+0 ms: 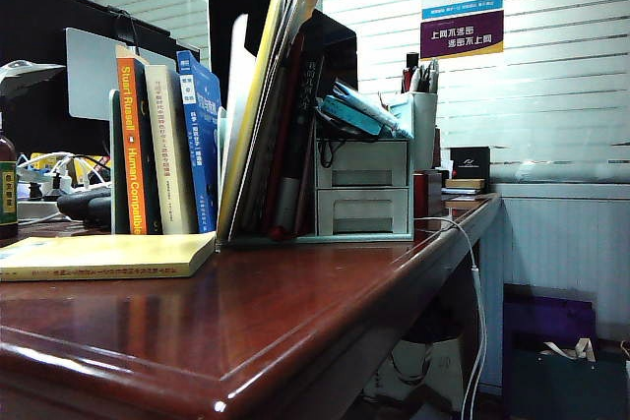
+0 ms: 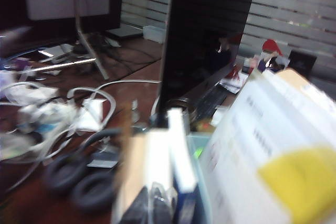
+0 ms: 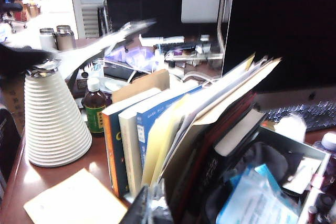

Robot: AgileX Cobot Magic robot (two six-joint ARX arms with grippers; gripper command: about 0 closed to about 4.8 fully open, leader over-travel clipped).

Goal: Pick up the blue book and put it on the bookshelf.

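Observation:
The blue book (image 1: pixel 202 145) stands upright in the bookshelf (image 1: pixel 114 159), between a cream book and a white divider panel. In the right wrist view the blue book (image 3: pixel 152 129) sits among the other upright books. Neither arm shows in the exterior view. My left gripper (image 2: pixel 156 205) is well back from the shelved books and higher than their tops. Its fingers are together with nothing between them. My right gripper (image 3: pixel 149 208) hovers high and well back from the rack, its fingers close together and holding nothing.
A pale-yellow paperback (image 1: pixel 103 255) lies flat on the table in front of the rack. A grey two-drawer box (image 1: pixel 362 194) stands right of it. A white ribbed lamp base (image 3: pixel 55 124), a bottle (image 3: pixel 95 106), headphones (image 2: pixel 79 177), cables and a monitor (image 2: pixel 210 35) surround the shelf.

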